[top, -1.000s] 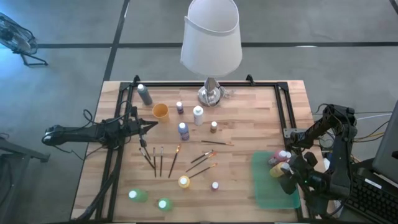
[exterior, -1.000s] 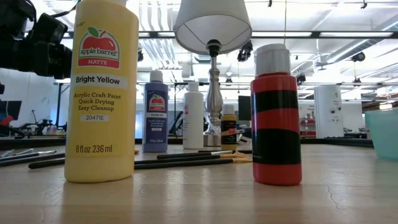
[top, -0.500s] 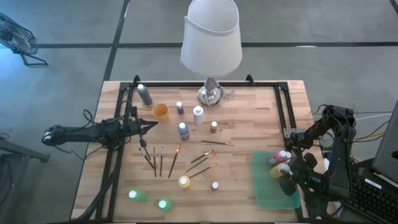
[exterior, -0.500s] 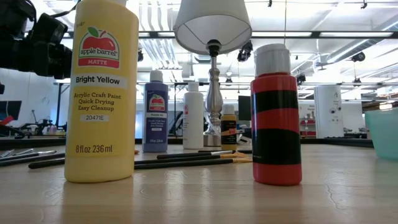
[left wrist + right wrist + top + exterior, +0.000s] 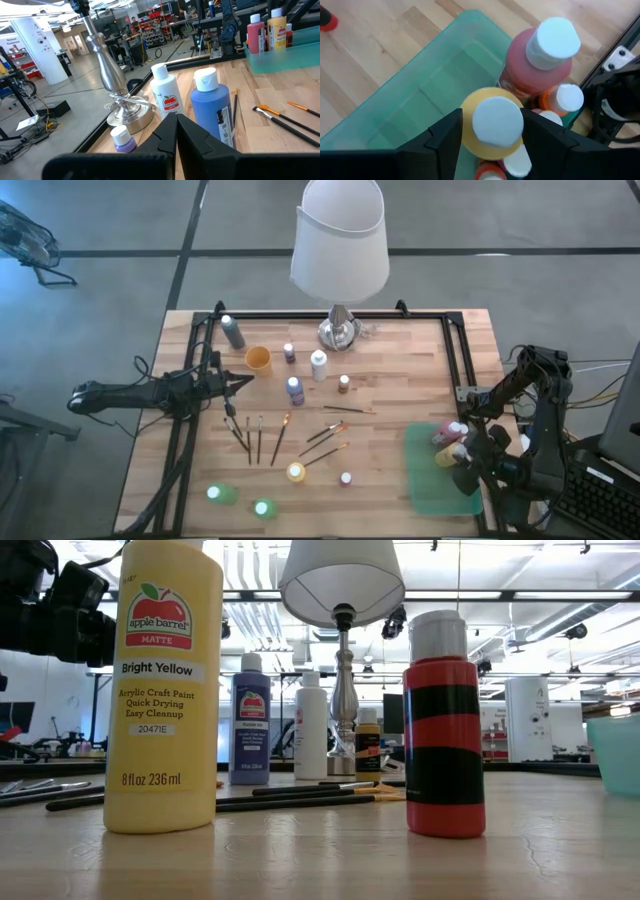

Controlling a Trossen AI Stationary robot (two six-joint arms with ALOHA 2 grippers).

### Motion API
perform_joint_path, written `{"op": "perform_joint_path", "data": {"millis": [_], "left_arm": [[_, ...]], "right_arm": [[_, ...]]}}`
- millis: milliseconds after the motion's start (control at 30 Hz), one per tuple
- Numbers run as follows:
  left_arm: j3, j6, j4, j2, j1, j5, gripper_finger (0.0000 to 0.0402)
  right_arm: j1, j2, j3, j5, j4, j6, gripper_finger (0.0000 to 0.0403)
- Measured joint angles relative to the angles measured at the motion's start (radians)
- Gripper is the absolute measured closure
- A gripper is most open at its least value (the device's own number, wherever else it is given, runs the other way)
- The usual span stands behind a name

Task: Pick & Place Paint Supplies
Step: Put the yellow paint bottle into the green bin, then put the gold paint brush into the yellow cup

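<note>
**Right gripper releasing a yellow bottle in the tray**

At lower right of the high view, the right gripper [image 5: 492, 132] has opened around a yellow bottle [image 5: 492, 125] in the green tray [image 5: 425, 470], just beside the pink bottle [image 5: 540, 55]. Pulling away crookedly could topple its neighbours. The left gripper [image 5: 176, 132], fingers pressed together, waits at centre-left; other bottles and brushes [image 5: 258, 438] remain on the surface [image 5: 400, 370].

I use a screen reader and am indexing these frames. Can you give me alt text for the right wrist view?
The right gripper straddles a white-capped yellow paint bottle standing in a green tray. A pink bottle and an orange bottle stand next to it; wooden table shows beyond the tray.
</note>
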Motion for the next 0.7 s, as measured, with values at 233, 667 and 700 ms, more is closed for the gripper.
{"op": "perform_joint_path", "data": {"millis": [233,667,700], "left_arm": [[0.000,0.000,0.000,0.000,-0.001,0.000,0.0389],[0.000,0.000,0.000,0.000,-0.001,0.000,0.0389],[0.000,0.000,0.000,0.000,-0.001,0.000,0.0389]], "right_arm": [[0.000,-0.060,-0.005,0.011,-0.005,-0.022,0.0217],[0.000,-0.231,-0.005,0.227,-0.011,-0.156,0.0252],[-0.001,-0.247,-0.005,0.283,-0.011,-0.182,0.0256]]}}
